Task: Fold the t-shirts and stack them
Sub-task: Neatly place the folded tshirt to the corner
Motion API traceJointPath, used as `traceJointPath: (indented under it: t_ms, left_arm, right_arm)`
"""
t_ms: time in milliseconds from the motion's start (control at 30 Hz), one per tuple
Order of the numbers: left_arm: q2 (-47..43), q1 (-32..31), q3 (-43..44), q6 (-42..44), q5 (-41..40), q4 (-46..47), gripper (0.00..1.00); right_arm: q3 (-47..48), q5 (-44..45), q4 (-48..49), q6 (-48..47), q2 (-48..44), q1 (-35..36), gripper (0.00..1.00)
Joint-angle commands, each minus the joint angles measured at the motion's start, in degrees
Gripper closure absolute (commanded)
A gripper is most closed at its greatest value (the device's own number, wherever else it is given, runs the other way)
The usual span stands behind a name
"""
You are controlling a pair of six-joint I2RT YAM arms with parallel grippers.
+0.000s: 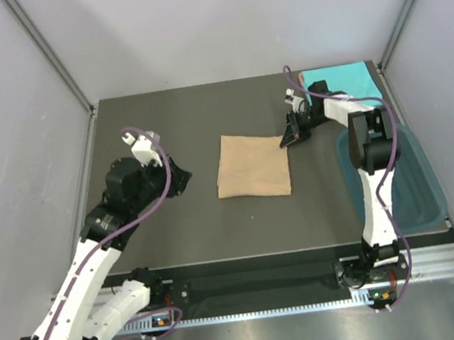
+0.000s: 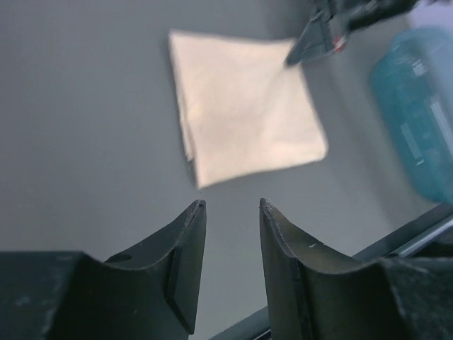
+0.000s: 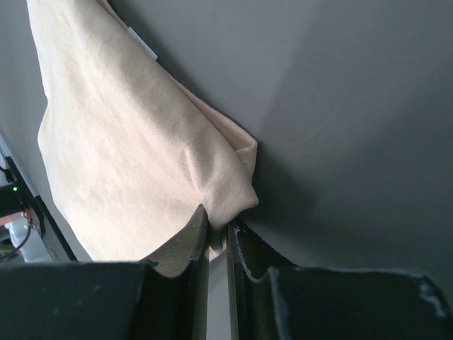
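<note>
1. Folded tan cloth t-shirt (image 1: 251,165) lies on the grey bench (image 1: 184,225), left of the dark teal plastic tub (image 1: 416,171).
2. Right jaws clamp its tub-side far corner.
3. Left jaws stand apart, empty, farther left of the tub.

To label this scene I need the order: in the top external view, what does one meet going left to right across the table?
left arm's black hand → folded tan cloth t-shirt → right arm's black hand, pinching its corner → dark teal plastic tub
</note>
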Motion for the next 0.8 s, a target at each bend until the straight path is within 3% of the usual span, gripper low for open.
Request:
traceJointPath:
  t_ms: [0, 200, 767]
  left_arm:
    - [-3.1, 0.1, -7.6, 2.2, -3.2, 1.8, 0.59]
    - [-10.2, 0.1, -15.9, 2.9, -0.4, 9.1, 0.58]
    - [-12.3, 0.1, -13.1, 6.4, -9.4, 2.4, 0.58]
  right_arm:
    - [-2.1, 8.4, 4.0, -1.1, -3.1, 0.6, 1.00]
    - [-1.8, 12.2, 4.4, -0.6, -5.3, 0.6, 1.00]
    - [-3.7, 18.2, 7.6, -1.7, -10.8, 0.6, 1.00]
